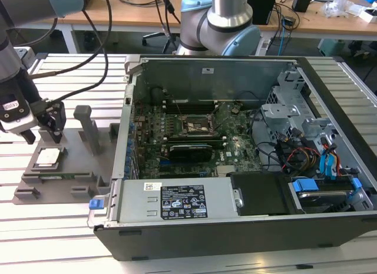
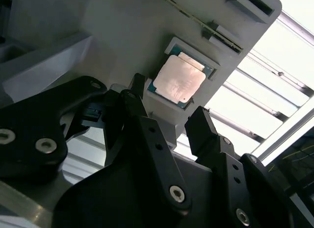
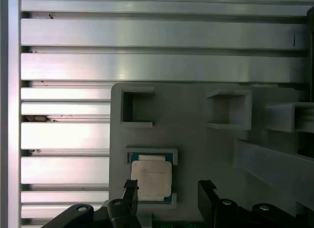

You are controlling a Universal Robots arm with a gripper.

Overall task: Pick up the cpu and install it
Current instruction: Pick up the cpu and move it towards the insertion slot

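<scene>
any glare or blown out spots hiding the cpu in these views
Second wrist view: table slats blown out white, cpu evenly lit; first wrist view: bright bands on the slats, cpu free of glare; exterior view: computer case shaded inside, cpu pale but visible.

Slatted aluminium table (image 1: 53, 230) seen beneath everything. Grey holder plate (image 1: 82, 160) laid flat on slats at exterior view's left. Open computer case (image 1: 235, 227) set just beside it, rightward.

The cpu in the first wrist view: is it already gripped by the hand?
No, the cpu lies flat in its recess of the grey holder, and the hand stands open, not closed on it.
</scene>
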